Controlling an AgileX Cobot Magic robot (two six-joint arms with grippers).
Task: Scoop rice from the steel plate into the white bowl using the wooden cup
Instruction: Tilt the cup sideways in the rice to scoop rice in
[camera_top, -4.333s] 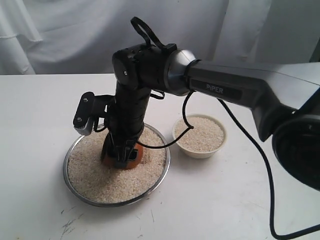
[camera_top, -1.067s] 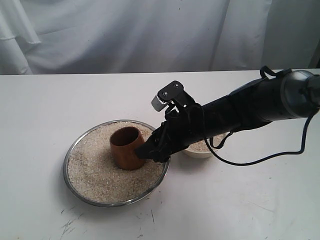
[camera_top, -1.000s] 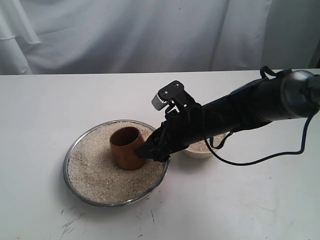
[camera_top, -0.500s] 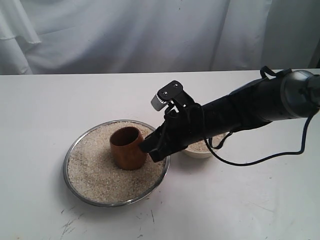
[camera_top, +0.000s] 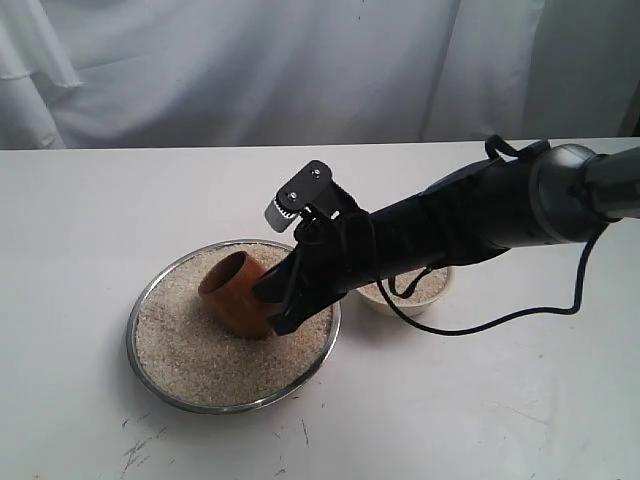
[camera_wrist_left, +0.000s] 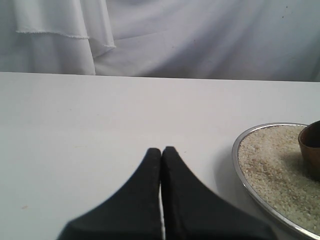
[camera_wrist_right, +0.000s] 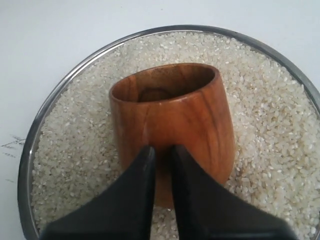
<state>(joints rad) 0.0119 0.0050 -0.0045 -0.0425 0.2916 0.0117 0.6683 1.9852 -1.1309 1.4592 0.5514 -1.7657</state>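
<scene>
On the white table (camera_top: 470, 410) sits the steel plate (camera_top: 129, 336), filled nearly to its thin rim with a loose bed of rice (camera_top: 190, 352). The wooden cup (camera_top: 230, 296) stands in the rice on the plate's far half, tilted so that its dark mouth leans toward the left of the exterior view, with its base sunk among the grains. The right arm reaches in low from the right and crosses the middle. The right gripper (camera_top: 272, 306) meets the cup's outer wall on the side facing the arm.

The right wrist view shows its two black fingers (camera_wrist_right: 142, 172) drawn close, with only a thin strip of wood showing between them. Both lie against the outside of the cup rather than around it. They seem to press on the wall, though I cannot be sure of actual contact. The cup's inside shows no rice.

Behind the arm, just beside the plate's right edge, the white bowl (camera_top: 418, 305) is partly hidden and holds rice. A black cable (camera_top: 480, 326) loops over the table near it.

The left gripper (camera_wrist_left: 161, 152) hangs over bare table, its fingers pressed together, holding nothing, with the plate's rim off to one side. A white curtain (camera_top: 250, 70) closes the background.
</scene>
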